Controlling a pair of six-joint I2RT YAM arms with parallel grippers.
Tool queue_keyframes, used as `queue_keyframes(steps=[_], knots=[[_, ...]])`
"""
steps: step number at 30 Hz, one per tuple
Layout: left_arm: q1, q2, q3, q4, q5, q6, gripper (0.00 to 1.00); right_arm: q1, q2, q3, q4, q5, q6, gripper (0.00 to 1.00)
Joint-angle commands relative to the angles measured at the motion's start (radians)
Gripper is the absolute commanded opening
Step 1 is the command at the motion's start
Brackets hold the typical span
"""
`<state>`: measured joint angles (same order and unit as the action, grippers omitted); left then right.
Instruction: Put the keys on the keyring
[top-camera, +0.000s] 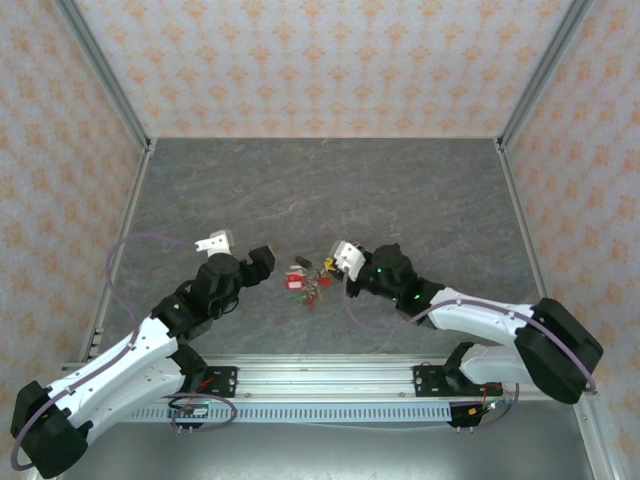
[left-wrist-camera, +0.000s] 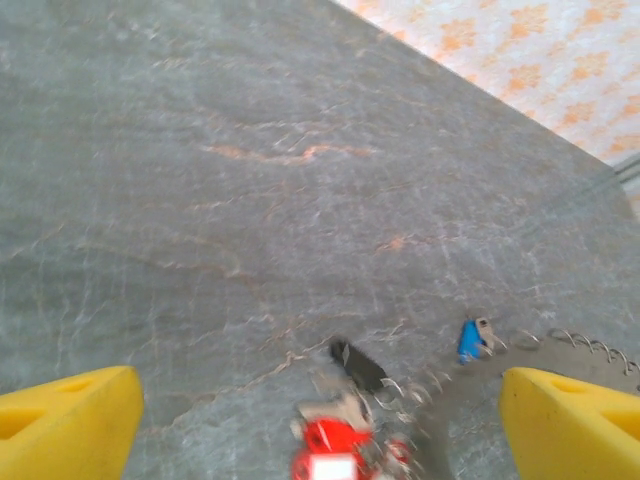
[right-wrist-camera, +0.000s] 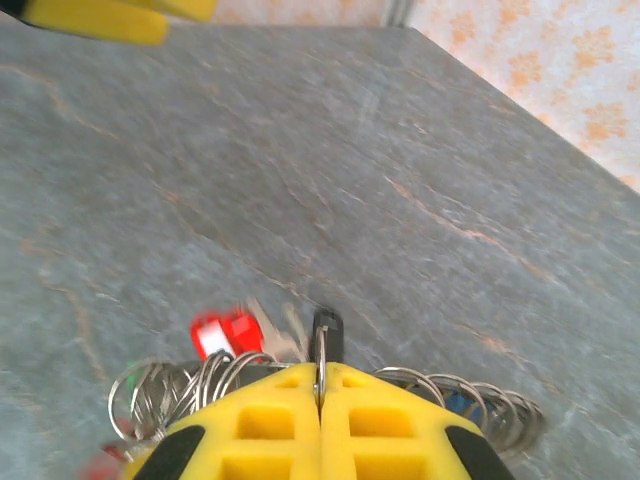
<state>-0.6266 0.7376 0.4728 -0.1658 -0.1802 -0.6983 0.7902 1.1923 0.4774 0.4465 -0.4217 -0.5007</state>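
**Item:** keyring (right-wrist-camera: 488, 408) with keys (top-camera: 308, 280).

**Location:** above the centre of the table (top-camera: 320, 190), hanging in one small bunch between the two grippers.

**Right gripper (right-wrist-camera: 320, 388):** fingers pressed together on a thin metal rim seen edge-on, apparently the keyring's own wire. Loops of ring fan out on both sides of the fingers. A black tag (right-wrist-camera: 327, 326) sits just beyond the tips. A red-tagged key (right-wrist-camera: 224, 333) hangs from the ring just left of it.

**Left gripper (left-wrist-camera: 320, 400):** fingers spread wide and holding nothing, held off to the left of the bunch. The red-tagged key hangs beyond the fingers. A blue-tagged key (left-wrist-camera: 468, 341) rests against the ring's toothed arc, nearer the right finger.


**Handling notes (judgement):**
- The step in hand looks like reaching for a key on the ring while the right gripper steadies the ring.
- The right pinch should be firm, so the ring does not swing when touched.
- The left fingers do best to straddle the plastic tag rather than the metal blade, as the tag offers the broader faces.
- The left gripper should come in low and close on that tag alone.
- If it catches a neighbouring loop, the whole bunch would likely swing or the tiny key would twist askew.
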Motion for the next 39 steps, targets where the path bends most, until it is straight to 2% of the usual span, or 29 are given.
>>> queue_keyframes(steps=[1,4,6,10,12,15,19,21,25,26,28,30,33,39], knots=[[0.001,0.005,0.057,0.11,0.075,0.192,0.91,-0.064,-0.06,0.054,-0.122,-0.313,0.031,0.0],[0.001,0.026,0.077,0.152,0.166,0.308,0.87,-0.106,-0.061,0.107,-0.251,-0.413,-0.031,0.0],[0.0,0.04,0.084,0.161,0.208,0.363,0.79,-0.12,-0.056,0.142,-0.328,-0.46,-0.069,0.0],[0.001,0.044,0.074,0.192,0.256,0.421,0.53,-0.134,-0.039,0.219,-0.478,-0.52,-0.147,0.0],[0.001,0.038,0.054,0.233,0.27,0.426,0.46,-0.134,-0.029,0.245,-0.532,-0.522,-0.182,0.0],[0.001,0.03,0.017,0.305,0.331,0.462,0.46,-0.134,-0.016,0.277,-0.587,-0.522,-0.219,0.0],[0.0,0.041,0.017,0.31,0.571,0.647,0.47,-0.134,-0.014,0.302,-0.62,-0.511,-0.245,0.0],[0.001,0.046,0.027,0.282,0.634,0.701,0.47,-0.134,0.01,0.312,-0.637,-0.495,-0.265,0.0],[0.0,0.049,0.033,0.256,0.625,0.727,0.47,-0.134,0.091,0.356,-0.656,-0.32,-0.198,0.0],[0.0,0.052,0.029,0.263,0.626,0.727,0.48,-0.134,0.121,0.386,-0.7,-0.313,-0.196,0.0],[-0.001,0.061,0.025,0.282,0.635,0.72,0.48,-0.131,0.151,0.423,-0.795,-0.405,-0.285,0.0],[-0.002,0.076,0.023,0.294,0.655,0.717,0.48,-0.127,0.139,0.395,-0.74,-0.449,-0.287,0.0],[-0.005,0.109,0.033,0.276,0.672,0.733,0.45,-0.126,0.099,0.327,-0.592,-0.455,-0.247,0.0],[-0.021,0.147,0.072,0.237,0.757,0.837,0.41,-0.125,0.078,0.339,-0.629,-0.468,-0.278,0.0]])
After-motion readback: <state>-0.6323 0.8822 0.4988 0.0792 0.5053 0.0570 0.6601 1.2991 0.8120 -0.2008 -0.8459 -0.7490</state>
